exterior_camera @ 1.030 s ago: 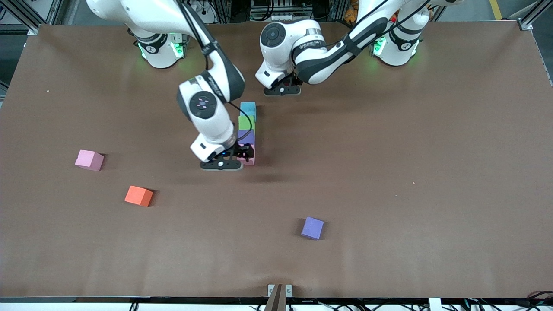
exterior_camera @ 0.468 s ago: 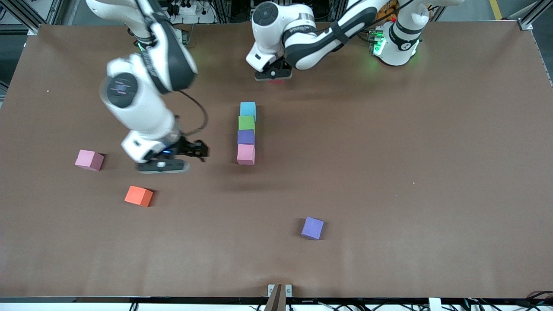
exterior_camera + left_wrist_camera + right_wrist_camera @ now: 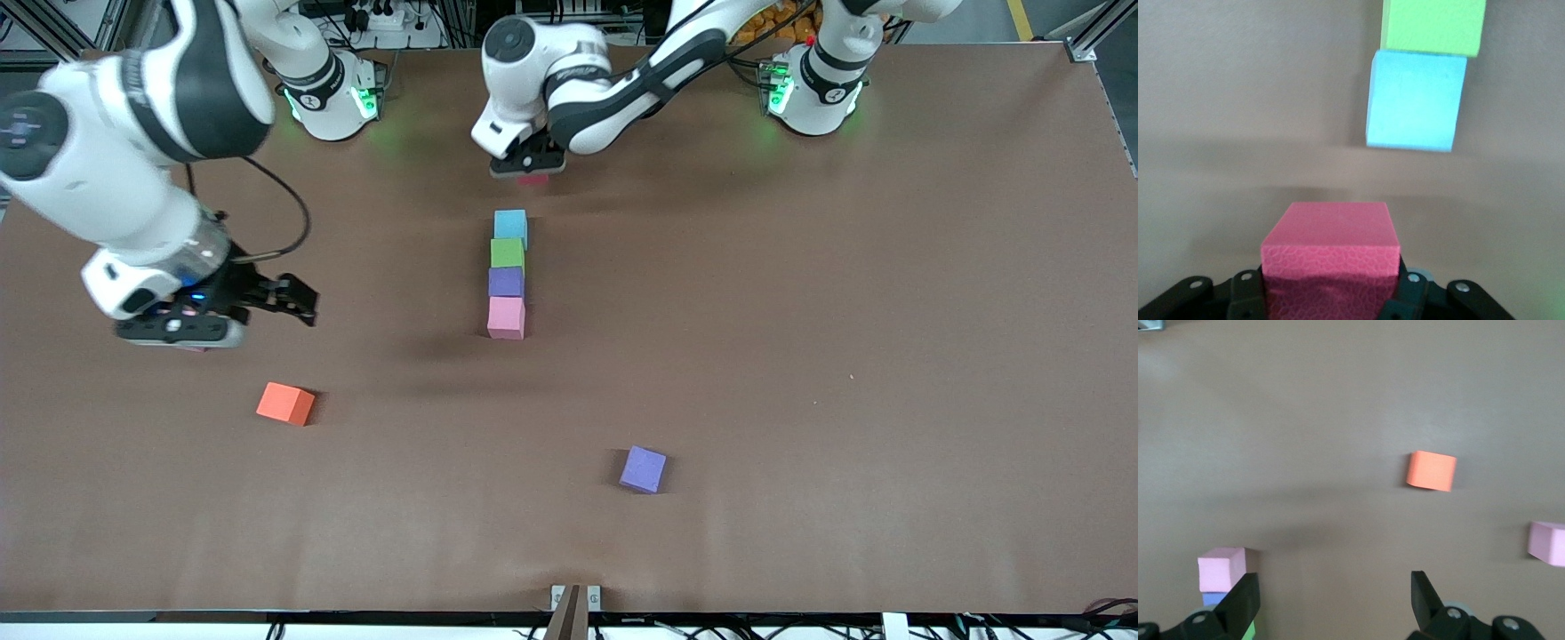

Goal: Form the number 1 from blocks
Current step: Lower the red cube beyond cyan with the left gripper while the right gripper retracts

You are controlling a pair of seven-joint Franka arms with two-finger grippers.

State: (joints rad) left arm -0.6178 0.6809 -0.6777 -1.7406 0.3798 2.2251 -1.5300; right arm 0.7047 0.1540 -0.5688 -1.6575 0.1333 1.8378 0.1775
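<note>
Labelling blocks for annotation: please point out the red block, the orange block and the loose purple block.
red block (image 3: 1329, 230): left wrist view, top face.
orange block (image 3: 285, 403): front view, top face.
loose purple block (image 3: 643, 468): front view, top face.

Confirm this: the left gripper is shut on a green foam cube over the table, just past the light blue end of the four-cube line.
Wrong colour. The left gripper is shut on a red foam cube, as the left wrist view shows. The green foam cube sits in the four-cube line, beside the light blue foam cube.
</note>
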